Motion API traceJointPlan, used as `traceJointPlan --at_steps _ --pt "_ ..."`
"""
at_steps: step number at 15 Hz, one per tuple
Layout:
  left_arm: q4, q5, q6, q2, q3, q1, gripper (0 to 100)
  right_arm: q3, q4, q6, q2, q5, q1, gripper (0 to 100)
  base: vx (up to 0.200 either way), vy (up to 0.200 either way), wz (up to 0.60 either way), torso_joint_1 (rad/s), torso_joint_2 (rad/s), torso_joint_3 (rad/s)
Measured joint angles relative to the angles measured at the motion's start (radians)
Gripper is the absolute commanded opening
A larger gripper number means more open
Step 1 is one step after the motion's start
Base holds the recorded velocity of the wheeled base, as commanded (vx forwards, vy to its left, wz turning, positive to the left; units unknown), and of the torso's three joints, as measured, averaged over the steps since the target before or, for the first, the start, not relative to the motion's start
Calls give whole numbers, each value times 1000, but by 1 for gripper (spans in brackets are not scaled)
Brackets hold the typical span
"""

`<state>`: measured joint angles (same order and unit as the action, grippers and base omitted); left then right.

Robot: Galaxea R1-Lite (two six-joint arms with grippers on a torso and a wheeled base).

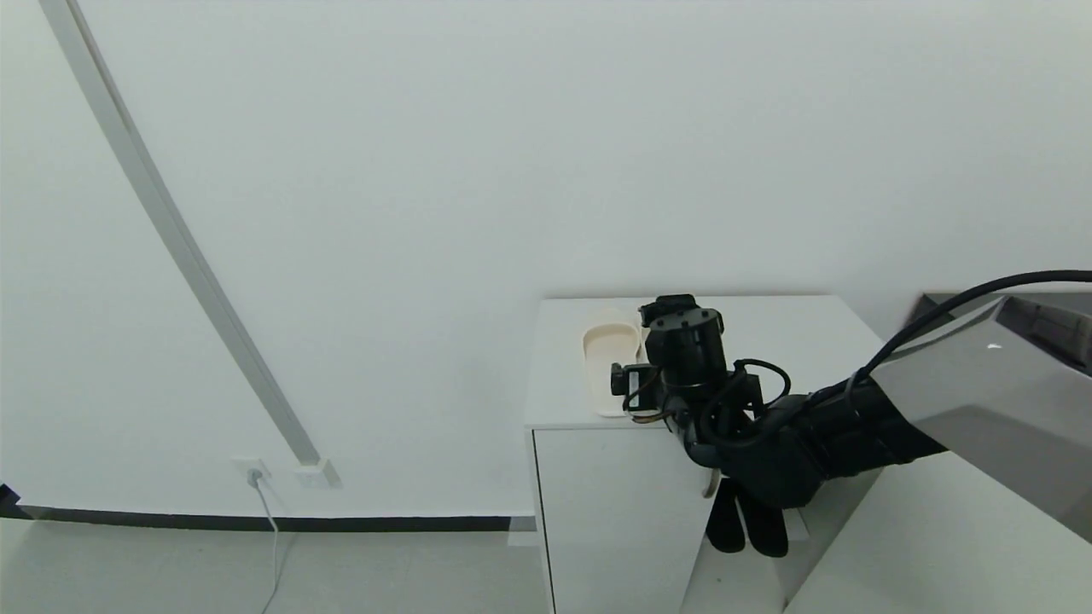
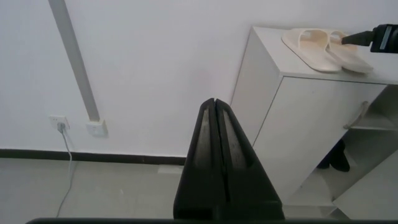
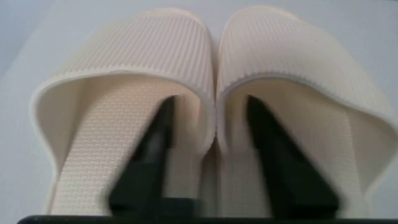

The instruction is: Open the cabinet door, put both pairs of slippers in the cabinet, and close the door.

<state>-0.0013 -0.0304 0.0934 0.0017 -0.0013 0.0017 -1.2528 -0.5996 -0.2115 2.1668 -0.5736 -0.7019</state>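
Hanging off to the cabinet's (image 1: 614, 512) left side and well apart from it, the left gripper (image 2: 214, 109) has its fingers pressed together with nothing between them. The right gripper (image 3: 211, 106) sits over the cabinet top (image 1: 785, 341) near the left edge. Its fingers are spread, one inside each cream slipper (image 3: 124, 93), with the slippers' adjoining inner walls between them; whether they pinch, I cannot tell. The pair lies side by side and touching, reaching to the front edge. The cabinet's right part stands open, and the black slippers (image 1: 746, 520) are on a lower shelf inside. A wall socket (image 1: 252, 471) with a cable sits beyond, low on the wall.
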Motion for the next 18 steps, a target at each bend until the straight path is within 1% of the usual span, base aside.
traceJointPlan --at_steps 2,4,6,8,13,17,18 --pt "0 0 1 0 0 0 0 3 -2 -2 6 1 0 100 200 0 0 5 2 2" --pt "1 -2 4 0 0 -1 0 6 -21 -3 26 7 0 100 0 0 0 0 0 0" --pt "1 -2 4 0 0 0 0 4 -92 4 61 8 1 100 0 0 0 0 0 0" --pt "0 -3 4 0 0 0 0 -10 -104 7 92 10 0 100 0 0 0 0 0 0" --pt "0 -3 4 0 0 0 0 -100 -108 13 166 11 20 100 0 0 0 0 0 0" --pt "0 -2 4 0 0 0 0 -144 -112 34 212 10 38 100 0 0 0 0 0 0" --pt "0 -2 4 0 0 -1 0 -148 -128 38 217 10 39 0 0 0 0 0 0 0"
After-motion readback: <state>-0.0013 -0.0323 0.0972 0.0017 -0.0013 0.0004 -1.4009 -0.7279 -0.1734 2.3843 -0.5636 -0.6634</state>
